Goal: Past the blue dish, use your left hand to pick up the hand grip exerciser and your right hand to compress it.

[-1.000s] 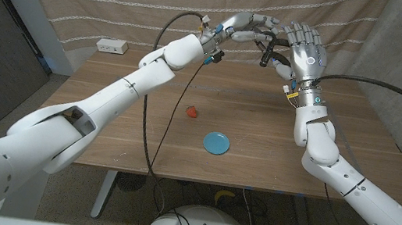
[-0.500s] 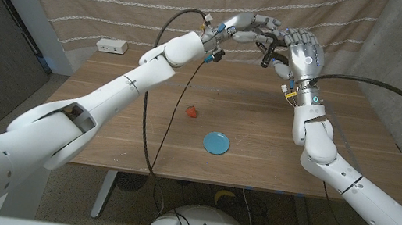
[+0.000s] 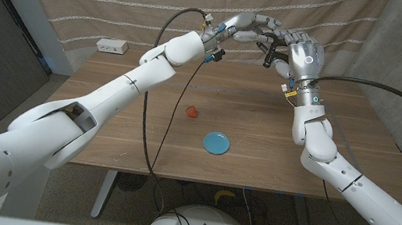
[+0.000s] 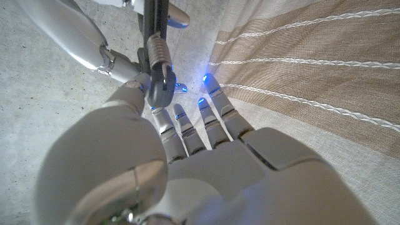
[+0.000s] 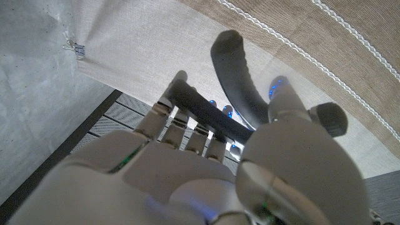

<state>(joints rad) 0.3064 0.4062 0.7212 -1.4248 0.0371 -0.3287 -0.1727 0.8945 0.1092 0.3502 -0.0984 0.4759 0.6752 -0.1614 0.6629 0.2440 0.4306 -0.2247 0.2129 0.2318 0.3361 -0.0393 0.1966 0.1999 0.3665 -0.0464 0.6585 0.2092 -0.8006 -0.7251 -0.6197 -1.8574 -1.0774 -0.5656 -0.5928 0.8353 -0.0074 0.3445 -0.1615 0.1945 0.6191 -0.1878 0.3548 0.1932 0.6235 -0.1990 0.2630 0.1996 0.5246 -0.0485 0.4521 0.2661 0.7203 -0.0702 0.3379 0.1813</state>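
Note:
High above the table's far side, my left hand (image 3: 246,29) holds the black hand grip exerciser (image 3: 271,51) up in the air. My right hand (image 3: 302,56) meets it from the right, fingers wrapped on the handles. In the left wrist view, the exerciser's metal spring and dark head (image 4: 159,62) stick out past the fingertips of my left hand (image 4: 206,169). The right wrist view shows my right hand (image 5: 187,181) with fingers curled over one black handle (image 5: 194,100) and the thumb beside the other. The blue dish (image 3: 217,142) lies on the table, nearer to me.
A small red object (image 3: 192,112) lies on the wooden table (image 3: 369,152) just left of and behind the dish. A white power strip (image 3: 112,46) sits at the far left corner. A striped curtain hangs close behind both hands.
My right hand has stayed beside the left hand, and its upright, spread fingers have closed around the exerciser's handles. The left hand has hardly moved.

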